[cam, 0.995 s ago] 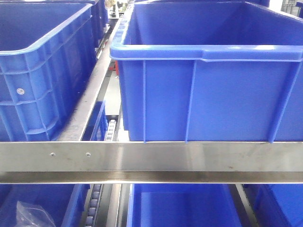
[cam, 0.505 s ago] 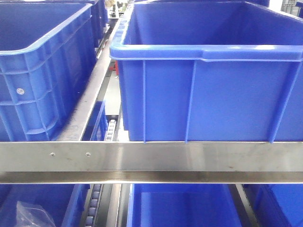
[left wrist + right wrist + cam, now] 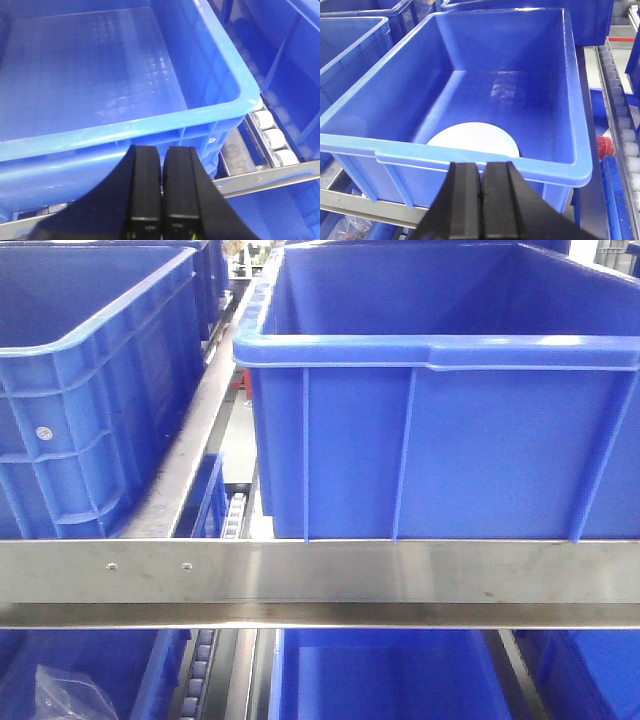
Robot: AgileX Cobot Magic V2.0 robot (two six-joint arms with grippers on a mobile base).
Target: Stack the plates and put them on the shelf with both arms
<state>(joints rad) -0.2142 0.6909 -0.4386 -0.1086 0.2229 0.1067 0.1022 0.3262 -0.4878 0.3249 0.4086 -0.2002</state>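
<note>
White plate (image 3: 474, 139) lies flat on the floor of the blue crate (image 3: 570, 100) on the shelf (image 3: 320, 580); left gripper (image 3: 161, 195) and right gripper (image 3: 480, 200) jaws both closed, empty, before crate rims.

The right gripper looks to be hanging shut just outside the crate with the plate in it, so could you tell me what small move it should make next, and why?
Probably draw the right gripper back. It is shut and holds nothing, while the white plate already lies inside the blue crate on the shelf. I cannot tell whether that is one plate or two stacked.
</note>
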